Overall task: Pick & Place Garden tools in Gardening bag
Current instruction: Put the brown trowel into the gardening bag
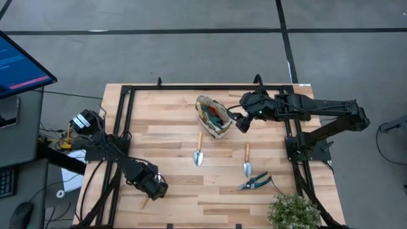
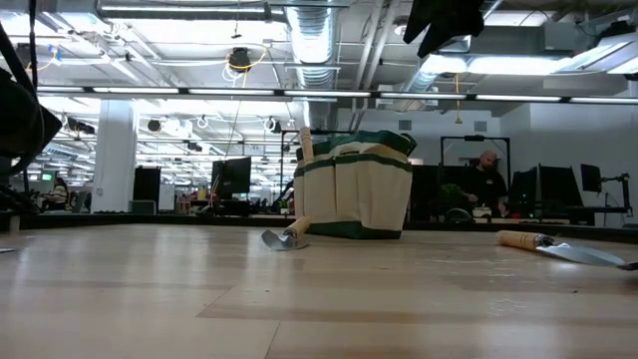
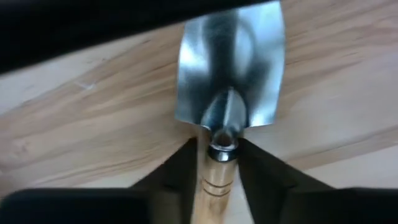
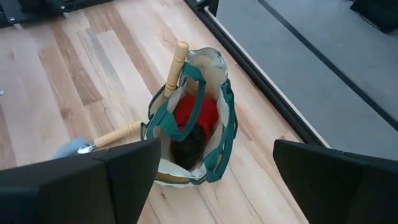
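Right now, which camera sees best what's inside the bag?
The right wrist view: it looks down into the open bag, showing a red-and-black glove and a wooden handle. The high view shows the bag small; the low view shows only its side; the left wrist view misses it.

Four trowels are showing: one [image 1: 198, 154] lying beside the bag [image 1: 213, 117], one [image 1: 247, 161] near the shears [image 1: 255, 182], one [image 3: 225, 118] between dark fingers, one handle [image 4: 175, 65] standing in the bag. One bag, one pair of shears, one plant [image 1: 294, 210].

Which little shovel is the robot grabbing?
The trowel at the table's left front, between the left gripper fingers. The other two lie untouched in the middle.
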You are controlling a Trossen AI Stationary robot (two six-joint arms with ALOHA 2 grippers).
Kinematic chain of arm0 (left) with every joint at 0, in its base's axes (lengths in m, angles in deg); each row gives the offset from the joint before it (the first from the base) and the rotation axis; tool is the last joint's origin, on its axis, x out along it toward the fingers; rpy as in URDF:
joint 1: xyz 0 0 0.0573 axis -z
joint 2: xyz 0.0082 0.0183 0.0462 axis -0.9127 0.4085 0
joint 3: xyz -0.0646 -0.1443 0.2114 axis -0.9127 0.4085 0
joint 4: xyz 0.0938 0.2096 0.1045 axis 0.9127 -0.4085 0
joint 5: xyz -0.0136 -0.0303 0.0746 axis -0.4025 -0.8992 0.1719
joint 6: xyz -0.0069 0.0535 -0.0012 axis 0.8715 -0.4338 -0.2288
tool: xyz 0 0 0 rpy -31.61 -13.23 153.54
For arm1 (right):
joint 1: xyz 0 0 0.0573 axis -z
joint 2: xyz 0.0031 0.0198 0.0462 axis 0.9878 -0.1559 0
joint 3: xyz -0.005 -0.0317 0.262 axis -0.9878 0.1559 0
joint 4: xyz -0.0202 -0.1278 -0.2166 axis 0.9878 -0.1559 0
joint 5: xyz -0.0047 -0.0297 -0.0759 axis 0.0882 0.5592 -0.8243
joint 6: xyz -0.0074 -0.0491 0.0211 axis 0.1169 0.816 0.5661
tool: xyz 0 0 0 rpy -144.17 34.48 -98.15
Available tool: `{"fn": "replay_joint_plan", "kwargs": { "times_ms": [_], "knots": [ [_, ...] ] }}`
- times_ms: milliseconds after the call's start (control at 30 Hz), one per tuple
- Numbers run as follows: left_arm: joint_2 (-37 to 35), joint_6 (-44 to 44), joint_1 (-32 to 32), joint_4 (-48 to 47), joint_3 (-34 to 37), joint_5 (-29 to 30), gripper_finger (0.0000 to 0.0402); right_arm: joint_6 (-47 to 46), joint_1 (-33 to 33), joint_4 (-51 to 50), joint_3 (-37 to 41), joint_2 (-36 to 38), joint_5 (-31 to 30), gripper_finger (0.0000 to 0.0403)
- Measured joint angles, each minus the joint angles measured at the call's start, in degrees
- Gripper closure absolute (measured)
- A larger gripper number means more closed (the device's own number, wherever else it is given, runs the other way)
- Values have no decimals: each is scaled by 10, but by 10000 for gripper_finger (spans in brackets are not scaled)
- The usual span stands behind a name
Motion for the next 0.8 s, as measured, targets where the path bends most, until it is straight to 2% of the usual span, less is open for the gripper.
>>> {"fn": "replay_joint_plan", "kwargs": {
  "times_ms": [67, 100, 300, 367, 633, 733, 800],
  "knots": [
    [2, -5, -5, -1, 0, 0, 344, 0, 0, 0, 0, 0, 0, 98],
    [2, -8, -6, 0, 0, 0, 349, 1, 0, 0, 0, 0, 0, 98],
    [-11, -14, -10, 2, 1, 10, 349, 14, 0, 6, 0, 2, -1, 99],
    [-32, -12, -16, 5, 3, 36, 349, 24, 0, 21, 1, 12, -1, 101],
    [-186, -38, -77, -2, 1, 269, 349, 67, 2, 101, 0, 98, -1, 108],
    [-247, -114, -114, 16, 1, 396, 349, 71, 2, 108, 0, 129, -1, 108],
    [-283, -199, -143, 46, 1, 486, 349, 77, 2, 114, 0, 144, -1, 108]
  ]
}}
